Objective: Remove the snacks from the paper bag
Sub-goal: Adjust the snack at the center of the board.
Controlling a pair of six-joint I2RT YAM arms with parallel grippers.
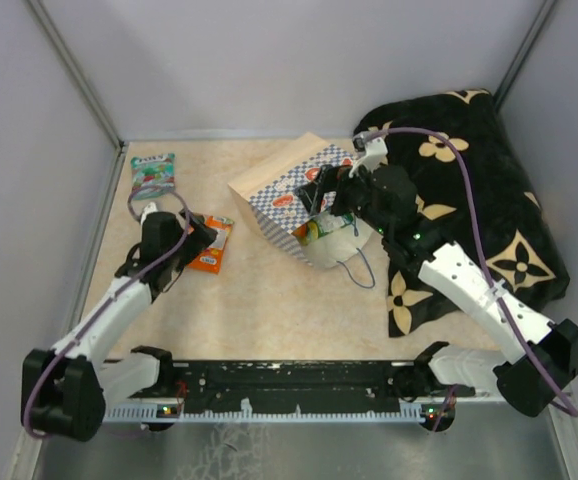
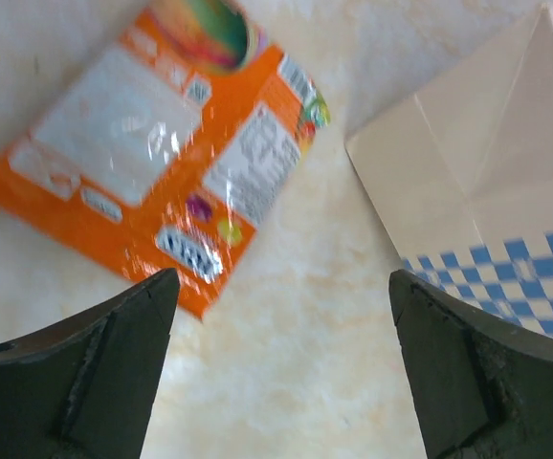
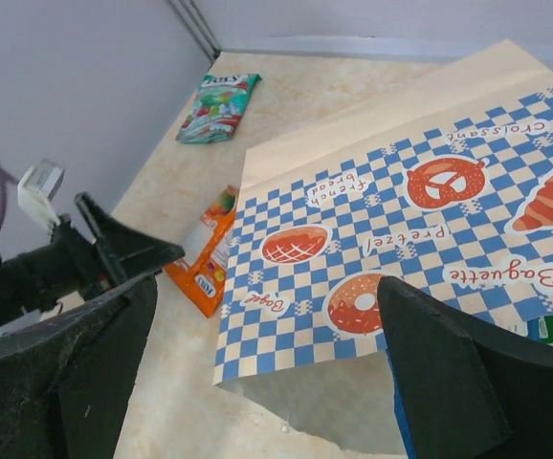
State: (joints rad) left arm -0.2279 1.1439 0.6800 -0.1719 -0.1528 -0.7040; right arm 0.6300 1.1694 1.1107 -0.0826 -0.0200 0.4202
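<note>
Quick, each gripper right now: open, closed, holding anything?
Left gripper: open, holding nothing, near the orange packet.
Right gripper: open, holding nothing, at the paper bag.

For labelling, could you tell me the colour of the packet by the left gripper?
The packet is orange, clearest in the left wrist view.

Shiny, crinkly plastic film is seen on the orange snack packet [image 2: 152, 163]. The paper bag [image 3: 401, 239] is made of matt printed paper, and the tabletop [image 1: 269, 300] is finished pretty smooth.
</note>
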